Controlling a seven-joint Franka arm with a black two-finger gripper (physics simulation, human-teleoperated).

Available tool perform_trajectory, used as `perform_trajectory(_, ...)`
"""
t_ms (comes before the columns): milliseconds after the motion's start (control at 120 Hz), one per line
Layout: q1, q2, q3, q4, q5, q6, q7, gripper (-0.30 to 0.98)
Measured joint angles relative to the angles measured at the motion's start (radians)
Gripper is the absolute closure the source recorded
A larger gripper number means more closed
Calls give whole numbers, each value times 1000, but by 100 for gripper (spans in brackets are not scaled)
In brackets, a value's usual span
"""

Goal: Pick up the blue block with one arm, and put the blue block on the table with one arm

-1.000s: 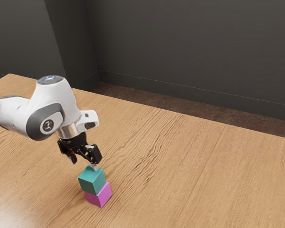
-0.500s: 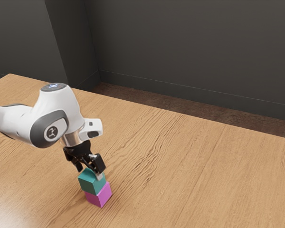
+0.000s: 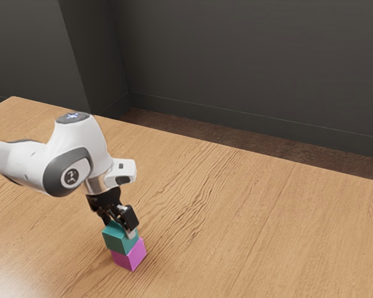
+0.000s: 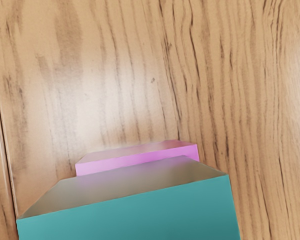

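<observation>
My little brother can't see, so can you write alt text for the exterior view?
A white robot arm reaches down from the exterior view's left, its black hand at the top of a blue-green block. That block sits on a pink block on a wooden table, with dark gray walls behind.

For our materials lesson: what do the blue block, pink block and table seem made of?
Blue block: perhaps plastic or painted wood; smooth, no grain. Pink block: likewise, plain and flat-faced. Table: apparently wood, slightly glossy; dark grain lines, pale sheen.
</observation>
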State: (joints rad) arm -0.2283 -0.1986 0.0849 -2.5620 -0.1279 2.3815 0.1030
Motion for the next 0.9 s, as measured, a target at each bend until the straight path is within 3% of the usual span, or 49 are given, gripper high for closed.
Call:
perform_trajectory(583, 0, 40, 1, -2, -32, 17, 43, 0)
perform_trajectory(750, 0, 41, 0, -1, -34, 19, 49, 17)
perform_trajectory(900, 0, 41, -1, 0, -32, 20, 50, 24)
